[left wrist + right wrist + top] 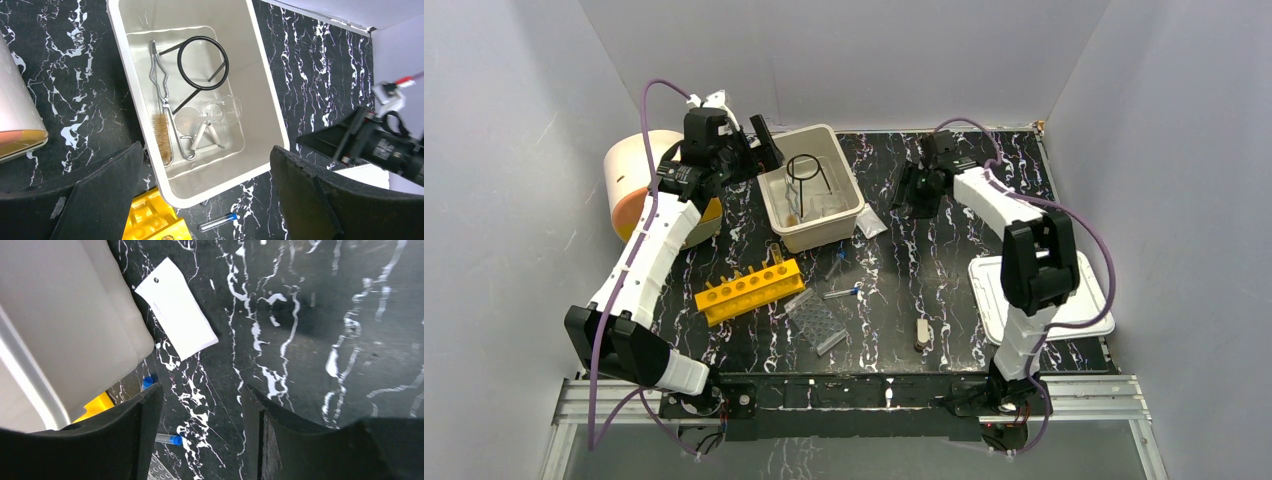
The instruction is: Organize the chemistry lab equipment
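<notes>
L gripper (206, 150) jaws wide, empty, over tub (262, 75) at table's 11 o'clock; R gripper (202, 390) parted, empty (bag (175, 307) just beside). Black marbled table (310, 340), grey walls (524, 150).

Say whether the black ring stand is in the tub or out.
In. The ring stand rests inside the tub, within its walls.

Clear passage: bare counter (320, 340) below the right claw (200, 395), right of the tub (60, 330).
Obstructions: tub wall at left; small bag (176, 307) just beside it; blue-capped tube (170, 439) near one claw finger.
Tub floor: crowded by ring stand (202, 62).
</notes>
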`<state>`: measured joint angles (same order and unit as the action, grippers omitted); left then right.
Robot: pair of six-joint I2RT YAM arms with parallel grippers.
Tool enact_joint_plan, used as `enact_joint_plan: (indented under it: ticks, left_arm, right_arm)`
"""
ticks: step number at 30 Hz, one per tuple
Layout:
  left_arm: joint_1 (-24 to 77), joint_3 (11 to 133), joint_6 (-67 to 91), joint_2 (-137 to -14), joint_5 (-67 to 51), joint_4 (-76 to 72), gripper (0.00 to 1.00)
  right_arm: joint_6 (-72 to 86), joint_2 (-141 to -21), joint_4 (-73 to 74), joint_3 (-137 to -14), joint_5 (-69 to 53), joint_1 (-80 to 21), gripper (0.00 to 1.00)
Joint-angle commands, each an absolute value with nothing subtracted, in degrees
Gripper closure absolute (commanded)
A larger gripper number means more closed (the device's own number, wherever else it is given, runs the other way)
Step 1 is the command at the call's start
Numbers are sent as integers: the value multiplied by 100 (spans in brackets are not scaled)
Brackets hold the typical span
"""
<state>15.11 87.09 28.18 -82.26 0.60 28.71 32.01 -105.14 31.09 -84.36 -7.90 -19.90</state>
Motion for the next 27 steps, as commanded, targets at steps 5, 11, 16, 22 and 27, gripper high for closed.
enact_joint_plan:
  ticks: [5, 11, 16, 22, 27]
  left_arm:
    - [1481, 8720, 2973, -8183, -312, 2781, 2]
    - [1479, 8674, 3076, -8191, -422, 2753, 2]
    - [1481, 8712, 3050, -8233, -410, 2754, 2]
    - [1478, 8744, 3041, -8304, -410, 2752, 2]
    - [1485, 8793, 3015, -8341, -411, 2753, 2]
  right_arm:
    - [3305, -11430, 2629, -8956, -1322, -2118, 36]
    - [3050, -11866, 2456, -9018, -1383, -2099, 44]
    - [2828, -12071, 2247, -9005, -1730, -2003, 50]
    - [2738, -12284, 2101, -9013, -2172, -1934, 53]
    - [2664, -12393, 1856, -8952, -2938, -1907, 54]
